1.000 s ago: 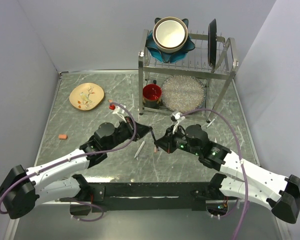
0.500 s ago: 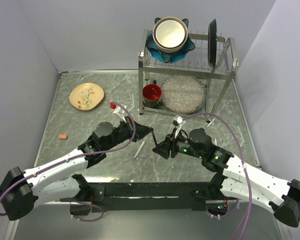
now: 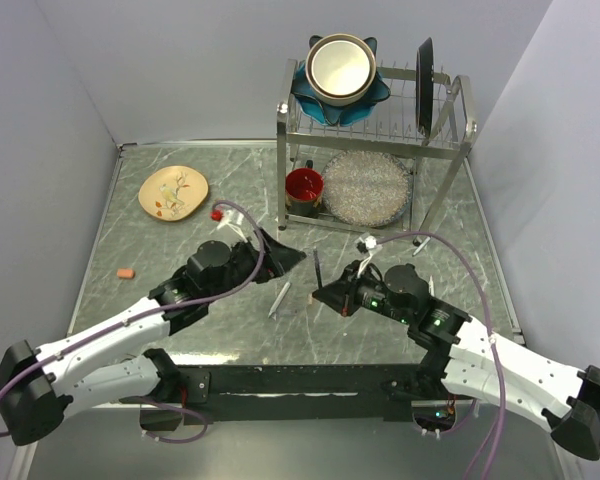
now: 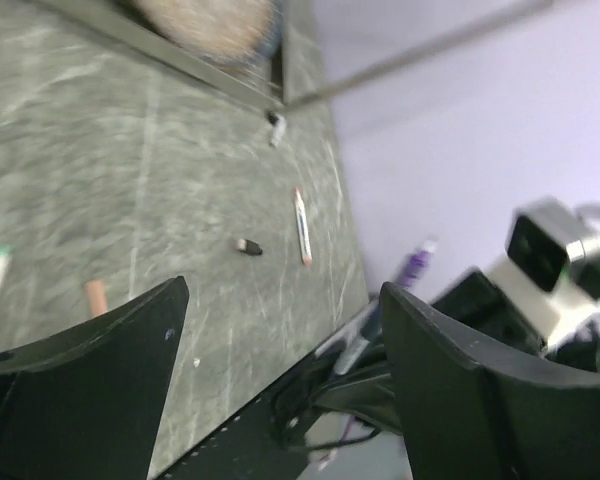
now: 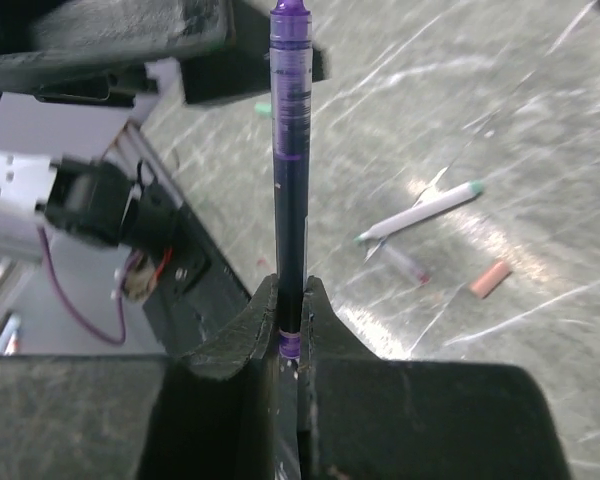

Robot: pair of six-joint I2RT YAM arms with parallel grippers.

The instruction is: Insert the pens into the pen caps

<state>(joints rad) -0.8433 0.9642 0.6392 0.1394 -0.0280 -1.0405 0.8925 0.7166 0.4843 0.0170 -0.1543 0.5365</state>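
Clamping the lower end of a dark purple pen [image 5: 290,170] between pinched fingers, the right end effector [image 5: 291,292] holds it upright above the middle of the surface [image 3: 150,240]. Any marking on the barrel is too blurred to read. The left end effector [image 4: 280,300] faces it from just beside, its jaws spread wide with nothing between them. Three pens can be counted: the held one, a white pen with teal ends [image 5: 420,212] lying flat between the two arms, and a white pen with an orange tip [image 4: 301,225] lying toward the right side. Four caps show, one of them green. One salmon cap [image 5: 490,279] lies just beside the teal-ended pen, a second salmon cap [image 3: 127,272] sits well apart near the left edge, and one black cap [image 4: 247,246] lies near the orange-tipped pen. A small dark-and-white piece by the rack leg is too blurred to name. At the far side stands one dish rack [image 3: 281,165] carrying one cream bowl [image 3: 338,66] in a blue scalloped dish and one upright black plate [image 3: 425,72]. One red cup [image 3: 304,186] and one clear textured plate [image 3: 366,187] sit beneath it. One beige patterned plate [image 3: 174,191] lies at the far left.
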